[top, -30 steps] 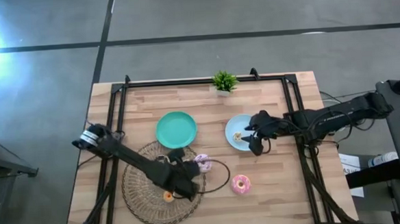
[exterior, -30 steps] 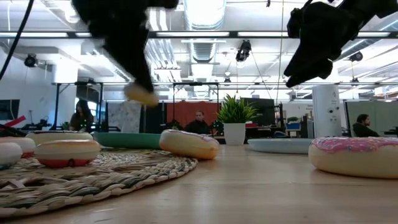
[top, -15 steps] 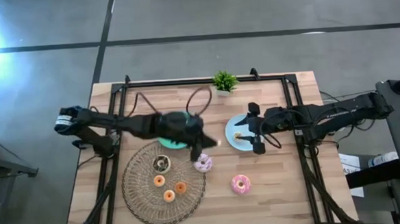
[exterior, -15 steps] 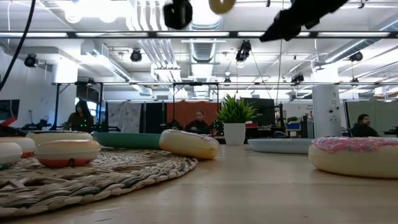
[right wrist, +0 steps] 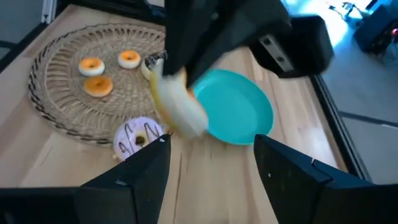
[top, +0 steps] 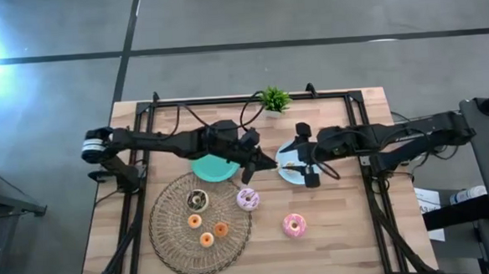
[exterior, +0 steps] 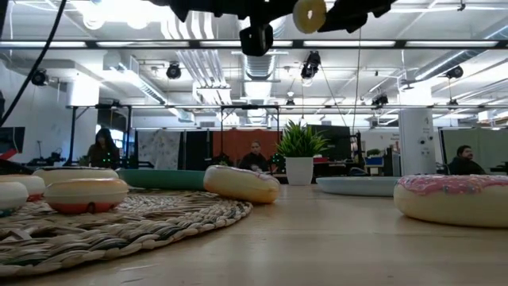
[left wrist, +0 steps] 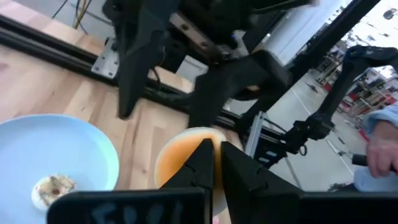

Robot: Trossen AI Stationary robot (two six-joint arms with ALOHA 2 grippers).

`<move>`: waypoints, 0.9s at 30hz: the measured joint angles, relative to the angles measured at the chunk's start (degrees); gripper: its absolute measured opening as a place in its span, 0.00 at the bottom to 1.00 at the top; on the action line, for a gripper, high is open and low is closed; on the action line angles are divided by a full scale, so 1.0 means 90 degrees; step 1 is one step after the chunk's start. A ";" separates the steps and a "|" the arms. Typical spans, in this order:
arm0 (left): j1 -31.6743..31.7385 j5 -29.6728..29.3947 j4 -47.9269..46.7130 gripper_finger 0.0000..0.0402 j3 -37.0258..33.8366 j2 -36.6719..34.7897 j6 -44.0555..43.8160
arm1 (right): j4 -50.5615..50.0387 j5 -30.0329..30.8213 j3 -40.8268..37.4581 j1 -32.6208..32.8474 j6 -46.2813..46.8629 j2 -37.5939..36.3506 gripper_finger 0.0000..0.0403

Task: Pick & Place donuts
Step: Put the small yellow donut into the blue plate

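My left gripper (top: 267, 163) is shut on a tiny yellow donut (left wrist: 186, 155), high above the table between the teal plate (top: 211, 169) and the light-blue plate (top: 295, 173). The donut also shows in the low view (exterior: 309, 14). My right gripper (top: 306, 155) is open and empty over the light-blue plate, facing the left gripper. Another tiny donut (top: 289, 165) lies on that plate. The dark brown donut (top: 197, 199) and three tiny orange ones (top: 205, 238) lie on the woven mat (top: 170, 233). The lilac donut (top: 248, 199) rests at the mat's edge. The bright pink donut (top: 294, 226) lies on the table. My left gripper pinches the yellow donut's ring (left wrist: 177, 163) between its two fingers (left wrist: 200, 163), which reach out from the table's left side. The donut is lifted clear of the table. In the right wrist view the donut (right wrist: 177, 102) sticks out beyond the fingertips.
A small potted plant (top: 274, 100) stands at the table's far edge. Black frame rails (top: 144, 134) run along both sides of the table. People sit in the room behind the table (exterior: 254, 156).
My left gripper has risen from the woven mat with the tiny yellow donut and swung toward the table's far right, up to the light-blue plate. The donut is lifted high, clear of the mat. My right gripper has shifted a little toward the table's left.
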 joint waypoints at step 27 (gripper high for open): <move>0.0110 -0.0112 0.0561 0.04 0.0017 0.0231 -0.0276 | -0.0420 -0.0136 0.0365 -0.0010 0.0246 0.0522 0.22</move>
